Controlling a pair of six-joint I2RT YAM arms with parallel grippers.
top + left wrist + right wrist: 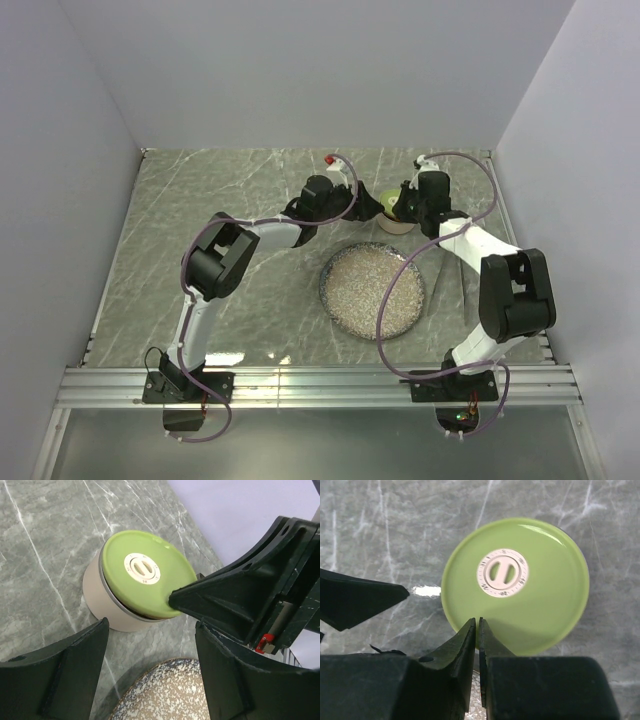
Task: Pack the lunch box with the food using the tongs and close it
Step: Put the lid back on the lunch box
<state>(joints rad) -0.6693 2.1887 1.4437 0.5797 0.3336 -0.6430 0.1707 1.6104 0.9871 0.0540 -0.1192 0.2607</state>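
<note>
On the marble tabletop (220,190), just beyond the speckled plate (372,290): steel lunch box (395,212), lime-green lid (515,585) on. At the lid's near rim, right claw (478,622) pinched almost together, tip touching. Beside the lunch box, left claw (150,630) spread wide, gripping nothing

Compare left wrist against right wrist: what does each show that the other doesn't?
Left wrist only: the lunch box side wall, the plate rim, and the left fingers spread wide. Right wrist only: the lid's top seen straight from above, and the right fingers almost closed together. Both: the green lid sitting on the tin, the right gripper at its edge, and the marble table.
</note>
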